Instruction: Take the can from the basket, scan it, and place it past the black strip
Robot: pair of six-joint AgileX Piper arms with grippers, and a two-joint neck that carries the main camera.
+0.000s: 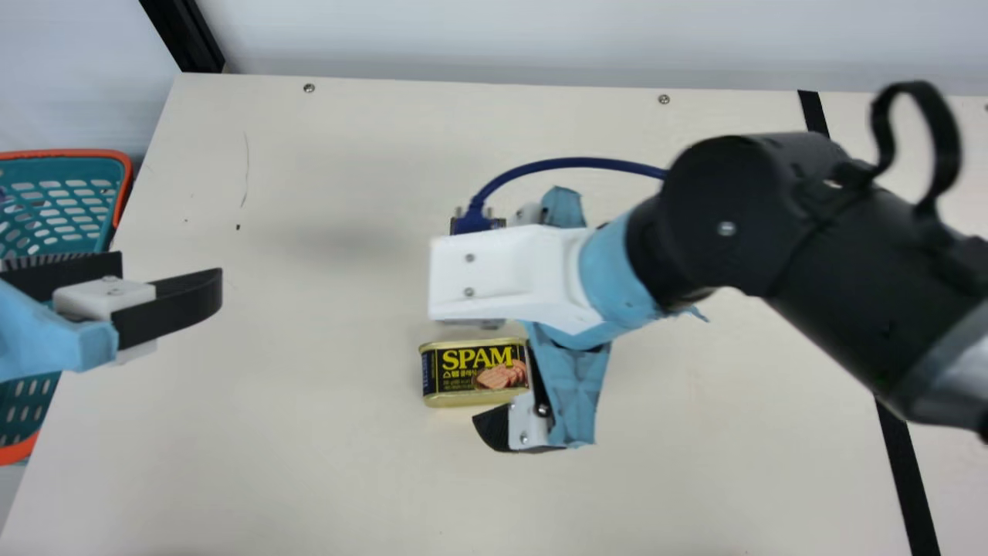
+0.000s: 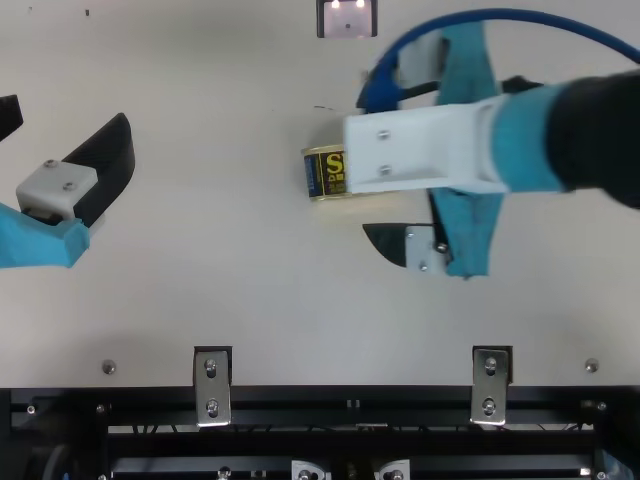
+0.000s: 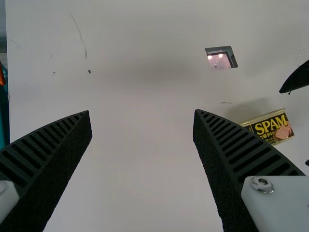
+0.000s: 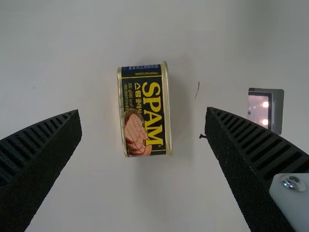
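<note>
1. Cream table [image 1: 309,463] and a pale wall [image 1: 478,35] behind it fill out your main view. At its left is the basket [image 1: 93,152], teal with an orange rim; at its right, the black strip [image 1: 907,479]. The can [image 1: 475,371] lies on the table between them, label showing. Your left gripper [image 1: 170,272] hangs near the basket, its fingers wide apart. Your right gripper [image 1: 472,313] hangs over the can, beneath a blue cable [image 1: 571,163].
2. Looking down in your top view, you see the right wrist covering one end of the can. Near it sits a small square panel [image 2: 347,20], probably the scanner, though the picture's edge cuts it off.
3. Your left wrist view has both fingers spread wide above bare tabletop.
4. Your right wrist view puts the can beyond the wide gap between the fingers.
</note>
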